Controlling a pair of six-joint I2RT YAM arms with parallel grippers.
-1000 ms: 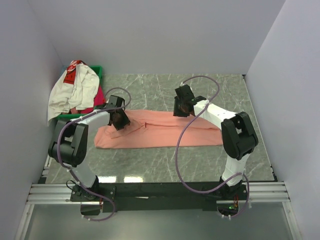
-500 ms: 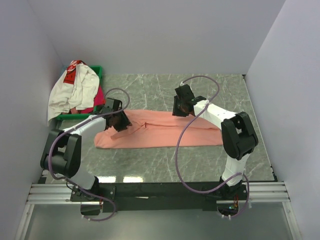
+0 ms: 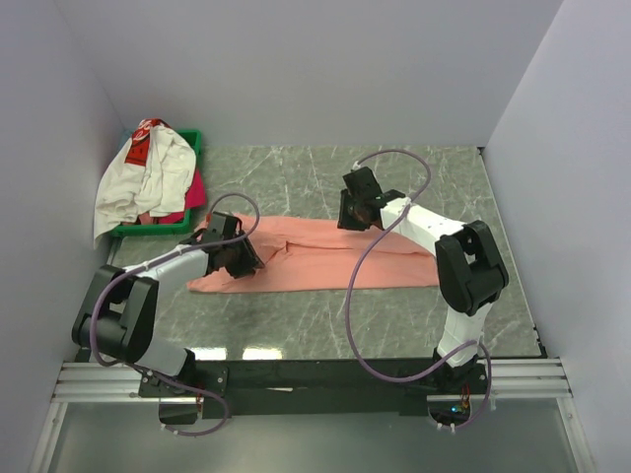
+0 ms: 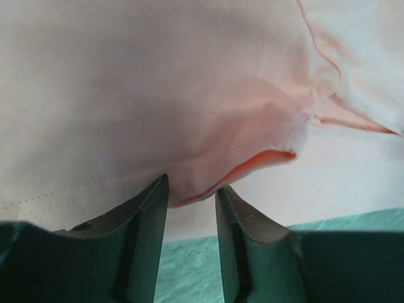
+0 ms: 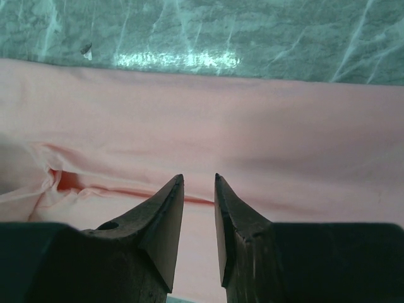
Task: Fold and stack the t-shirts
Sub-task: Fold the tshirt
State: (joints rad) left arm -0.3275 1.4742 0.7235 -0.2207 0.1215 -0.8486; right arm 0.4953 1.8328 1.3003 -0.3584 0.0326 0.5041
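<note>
Between left fingers (image 4: 148, 233): salmon shirt (image 4: 158, 82) fold, pinch unclear | right fingers (image 5: 161, 233) slightly spread, above shirt

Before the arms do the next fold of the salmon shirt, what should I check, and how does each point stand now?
1. Salmon shirt lies flat as a long band: ok.
2. Left gripper sits at a loose fold edge, jaws apart: ok.
3. Cloth is truly between the left fingers: cannot tell.
4. Right gripper is over the shirt, jaws apart, nothing pinched: ok.
5. White shirt drapes over the tray, apart from the salmon one: ok.
6. Right arm's cable is clear of the cloth: cannot tell; in the top view it crosses over it.
</note>
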